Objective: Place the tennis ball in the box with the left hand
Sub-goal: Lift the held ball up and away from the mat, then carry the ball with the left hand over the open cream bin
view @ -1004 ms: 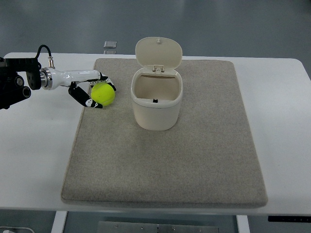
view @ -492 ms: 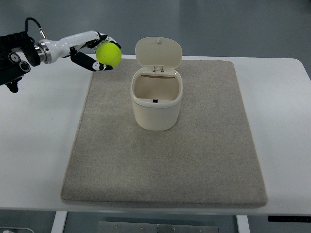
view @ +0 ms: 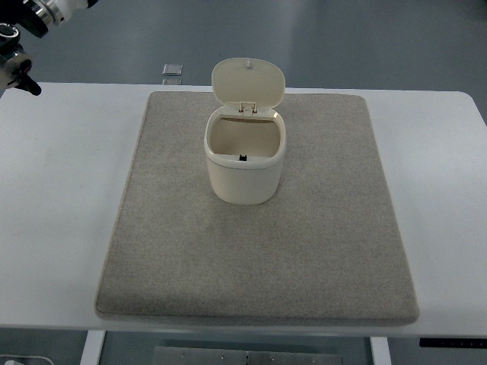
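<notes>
Table (view: 61,228): white, spans the whole width; its near edge runs along 6 o'clock.
Mat (view: 304,258): grey, lies flat on the table, covers the middle from 6 o'clock up toward 12.
Box (view: 245,163): cream, rounded, stands upright on the mat just above centre, toward 12 o'clock; mouth open, inside looks empty save a small dark mark at the near inner wall.
Lid (view: 248,82): hinged at the box's far rim, tipped up and back, inner face toward the camera.
Small object (view: 173,70): grey, square, on the table's far edge at about 11 o'clock, apart from the mat.
Left arm (view: 27,23): only a black and silver piece shows in the corner at 10 to 11 o'clock, well apart from the box.
Left hand: out of the picture; cannot tell whether its fingers are wide, narrow or holding anything.
Ball: cannot be seen anywhere in the picture; its place cannot be told.
</notes>
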Controlling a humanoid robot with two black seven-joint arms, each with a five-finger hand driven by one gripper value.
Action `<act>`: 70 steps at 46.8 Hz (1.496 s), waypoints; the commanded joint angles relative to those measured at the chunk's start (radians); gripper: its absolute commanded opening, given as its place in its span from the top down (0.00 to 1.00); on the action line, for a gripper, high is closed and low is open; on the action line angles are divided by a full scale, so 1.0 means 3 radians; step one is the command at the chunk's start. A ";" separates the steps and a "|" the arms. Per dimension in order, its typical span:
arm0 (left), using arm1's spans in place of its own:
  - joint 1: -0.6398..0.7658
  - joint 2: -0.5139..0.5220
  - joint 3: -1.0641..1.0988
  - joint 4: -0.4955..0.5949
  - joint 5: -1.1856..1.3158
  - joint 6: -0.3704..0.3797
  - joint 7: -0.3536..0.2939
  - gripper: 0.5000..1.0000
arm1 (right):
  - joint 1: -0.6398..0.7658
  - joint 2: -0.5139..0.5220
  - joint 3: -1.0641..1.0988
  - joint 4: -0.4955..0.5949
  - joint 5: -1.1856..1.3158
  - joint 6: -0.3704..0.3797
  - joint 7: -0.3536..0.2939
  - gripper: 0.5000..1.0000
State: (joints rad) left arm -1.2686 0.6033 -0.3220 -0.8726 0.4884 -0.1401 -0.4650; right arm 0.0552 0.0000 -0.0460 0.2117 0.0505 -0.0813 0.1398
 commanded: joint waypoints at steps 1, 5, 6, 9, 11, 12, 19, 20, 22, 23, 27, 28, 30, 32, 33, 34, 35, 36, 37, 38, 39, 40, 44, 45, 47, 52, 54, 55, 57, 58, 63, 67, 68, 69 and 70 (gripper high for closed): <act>-0.0061 0.0004 -0.0097 -0.0215 0.0013 -0.0014 0.0001 1.00 | 0.0000 0.0000 0.0000 0.0000 0.0000 0.0000 -0.0001 0.12; -0.0107 0.0004 -0.0133 -0.0425 0.0013 -0.0054 -0.0005 1.00 | 0.0000 0.0000 0.0000 0.0000 0.0000 0.0000 -0.0001 0.12; -0.0117 0.0004 -0.0159 -0.0471 0.0003 -0.0070 -0.0005 1.00 | 0.0000 0.0000 0.0000 0.0000 0.0000 0.0000 -0.0001 0.12; -0.0138 -0.0001 -0.0246 -0.0588 0.0013 -0.0106 -0.0005 1.00 | 0.0000 0.0000 0.0000 0.0000 0.0000 0.0000 -0.0001 0.12; -0.0143 -0.0001 -0.0302 -0.0660 0.0013 -0.0106 -0.0005 1.00 | 0.0000 0.0000 0.0000 0.0000 0.0000 0.0000 -0.0001 0.12; -0.0148 -0.0001 -0.0317 -0.0686 0.0013 -0.0116 -0.0005 1.00 | 0.0000 0.0000 0.0000 0.0000 0.0000 0.0000 -0.0001 0.12; -0.0164 -0.0022 -0.0312 -0.0824 0.0065 -0.0294 -0.0005 1.00 | 0.0000 0.0000 0.0000 0.0000 0.0000 0.0000 -0.0001 0.12; -0.0163 -0.0022 -0.0317 -0.0834 0.0075 -0.0335 -0.0010 1.00 | 0.0000 0.0000 0.0000 0.0000 0.0000 0.0000 -0.0001 0.12; -0.0148 -0.0017 -0.0322 -0.0870 0.0095 -0.0417 -0.0010 1.00 | 0.0000 0.0000 0.0000 0.0000 0.0000 0.0000 -0.0001 0.12; -0.0148 -0.0017 -0.0328 -0.0895 0.0100 -0.0438 -0.0010 1.00 | 0.0000 0.0000 0.0000 0.0000 0.0000 0.0000 -0.0001 0.12; -0.0143 -0.0017 -0.0323 -0.1003 0.0105 -0.0484 -0.0010 1.00 | 0.0000 0.0000 0.0000 0.0000 0.0000 0.0000 -0.0001 0.12; -0.0143 -0.0017 -0.0317 -0.1023 0.0111 -0.0494 -0.0010 1.00 | 0.0000 0.0000 0.0000 0.0000 0.0000 0.0000 -0.0001 0.12; -0.0143 -0.0022 -0.0292 -0.1054 0.0111 -0.0510 -0.0005 1.00 | 0.0000 0.0000 0.0000 0.0000 0.0000 0.0000 -0.0001 0.12; -0.0133 -0.0022 -0.0287 -0.1090 0.0131 -0.0525 -0.0005 1.00 | 0.0000 0.0000 0.0000 0.0000 0.0000 0.0000 -0.0001 0.12; -0.0123 -0.0027 -0.0282 -0.1110 0.0146 -0.0540 -0.0005 1.00 | 0.0000 0.0000 0.0000 0.0000 -0.0005 0.0000 -0.0001 0.12; -0.0118 -0.0027 -0.0277 -0.1125 0.0162 -0.0545 -0.0005 1.00 | 0.0000 0.0000 0.0000 0.0000 0.0000 0.0000 -0.0001 0.12; -0.0107 -0.0027 -0.0271 -0.1146 0.0182 -0.0550 -0.0005 1.00 | 0.0000 0.0000 0.0000 0.0000 0.0000 0.0000 -0.0001 0.12; -0.0102 -0.0032 -0.0266 -0.1161 0.0202 -0.0545 -0.0005 1.00 | 0.0000 0.0000 0.0000 0.0000 0.0000 0.0000 -0.0001 0.12; -0.0097 -0.0032 -0.0256 -0.1177 0.0228 -0.0550 -0.0005 1.00 | 0.0000 0.0000 0.0000 0.0000 0.0000 0.0000 -0.0001 0.12; -0.0087 -0.0032 -0.0241 -0.1192 0.0253 -0.0556 -0.0005 1.00 | 0.0000 0.0000 0.0000 0.0000 0.0000 0.0000 -0.0001 0.12; -0.0082 -0.0032 -0.0226 -0.1207 0.0279 -0.0556 -0.0005 1.00 | 0.0000 0.0000 0.0000 0.0000 0.0000 0.0000 -0.0001 0.12; -0.0072 -0.0037 -0.0205 -0.1218 0.0295 -0.0556 -0.0005 1.00 | 0.0000 0.0000 0.0000 0.0000 0.0000 0.0000 -0.0001 0.12; -0.0071 -0.0063 -0.0113 -0.1223 0.0376 -0.0556 -0.0005 1.00 | 0.0000 0.0000 0.0000 0.0000 0.0000 0.0000 -0.0001 0.12; -0.0066 -0.0063 -0.0098 -0.1223 0.0392 -0.0556 -0.0005 1.00 | 0.0000 0.0000 0.0000 0.0000 0.0000 0.0000 -0.0001 0.12; -0.0066 -0.0063 -0.0067 -0.1228 0.0417 -0.0566 -0.0005 1.00 | 0.0000 0.0000 0.0000 0.0000 0.0000 0.0000 -0.0001 0.12; -0.0066 -0.0068 0.0045 -0.1228 0.0453 -0.0566 -0.0005 1.00 | 0.0000 0.0000 0.0000 0.0000 0.0000 0.0000 -0.0001 0.12; -0.0066 -0.0068 0.0117 -0.1228 0.0479 -0.0566 -0.0005 1.00 | 0.0000 0.0000 0.0000 0.0000 -0.0005 0.0000 -0.0001 0.12; -0.0066 -0.0068 0.0143 -0.1228 0.0494 -0.0566 -0.0005 1.00 | 0.0000 0.0000 0.0000 0.0000 0.0000 0.0000 -0.0001 0.12; -0.0066 -0.0063 0.0173 -0.1238 0.0530 -0.0571 -0.0005 1.00 | 0.0000 0.0000 0.0000 0.0000 0.0000 0.0000 -0.0001 0.12; -0.0061 -0.0063 0.0189 -0.1253 0.0550 -0.0571 -0.0005 1.00 | 0.0000 0.0000 0.0000 0.0000 0.0000 0.0000 -0.0001 0.12; -0.0036 -0.0068 0.0281 -0.1310 0.0632 -0.0571 -0.0005 1.00 | 0.0000 0.0000 0.0000 0.0000 0.0000 0.0000 -0.0001 0.12; -0.0005 -0.0068 0.0296 -0.1335 0.0678 -0.0576 -0.0005 1.00 | 0.0000 0.0000 0.0000 0.0000 0.0000 0.0000 -0.0001 0.12; 0.0000 -0.0068 0.0306 -0.1345 0.0688 -0.0581 -0.0005 1.00 | 0.0000 0.0000 0.0000 0.0000 0.0000 0.0000 -0.0001 0.12; 0.0010 -0.0068 0.0317 -0.1361 0.0704 -0.0596 0.0000 1.00 | 0.0000 0.0000 0.0000 0.0000 0.0000 0.0000 -0.0001 0.12; 0.0015 -0.0063 0.0332 -0.1366 0.0719 -0.0607 0.0001 1.00 | 0.0000 0.0000 0.0000 0.0000 0.0000 0.0000 -0.0001 0.12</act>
State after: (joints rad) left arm -1.2709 0.5835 -0.2325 -1.2734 0.6910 -0.3127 -0.4662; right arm 0.0552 0.0000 -0.0460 0.2117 0.0506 -0.0813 0.1396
